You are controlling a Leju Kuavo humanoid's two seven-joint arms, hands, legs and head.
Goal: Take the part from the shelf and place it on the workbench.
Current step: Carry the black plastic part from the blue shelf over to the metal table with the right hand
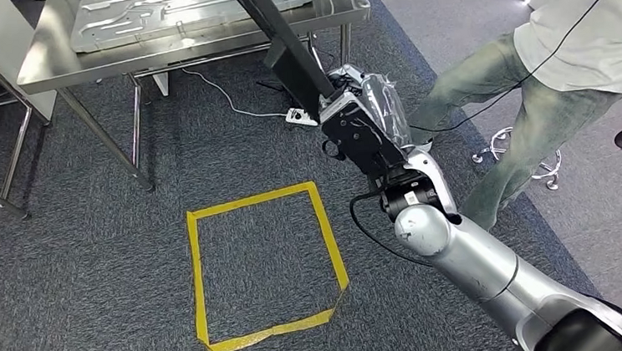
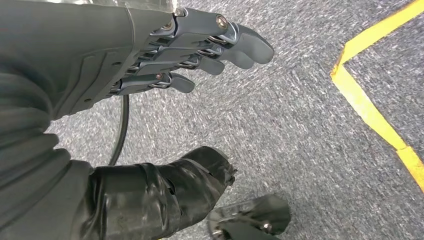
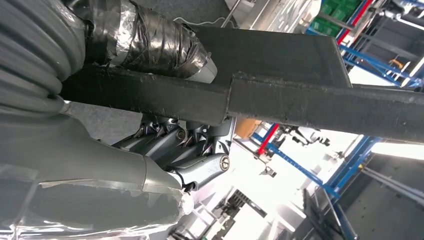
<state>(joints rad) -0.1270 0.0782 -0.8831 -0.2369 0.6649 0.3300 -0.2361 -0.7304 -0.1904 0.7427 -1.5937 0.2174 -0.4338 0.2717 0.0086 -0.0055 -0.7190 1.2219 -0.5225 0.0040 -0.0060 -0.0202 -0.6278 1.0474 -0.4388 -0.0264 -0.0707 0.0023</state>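
Worktop ahead, taped square on the floor before it, right arm reaching up between square and person.

The worktop [image 1: 196, 35] stands at the far side with a tray [image 1: 185, 8] lying on it. The taped square [image 1: 266, 267] lies on the floor nearer the robot, before the worktop. Right of the square, the right hand [image 1: 362, 125] holds the part [image 1: 280, 39], which slants up across the worktop's right end. A person [image 1: 552, 81] stands farther right, beside a stool base [image 1: 524, 159]. The left hand [image 2: 150, 60] hangs above the carpet near the square's tape.

The carpet inside the yellow tape square [image 1: 264, 263] lies open — ahead the steel workbench [image 1: 196, 34] bars the way, its top covered by a grey panel [image 1: 185, 5], while a person [image 1: 552, 81] stands close beside the right arm.
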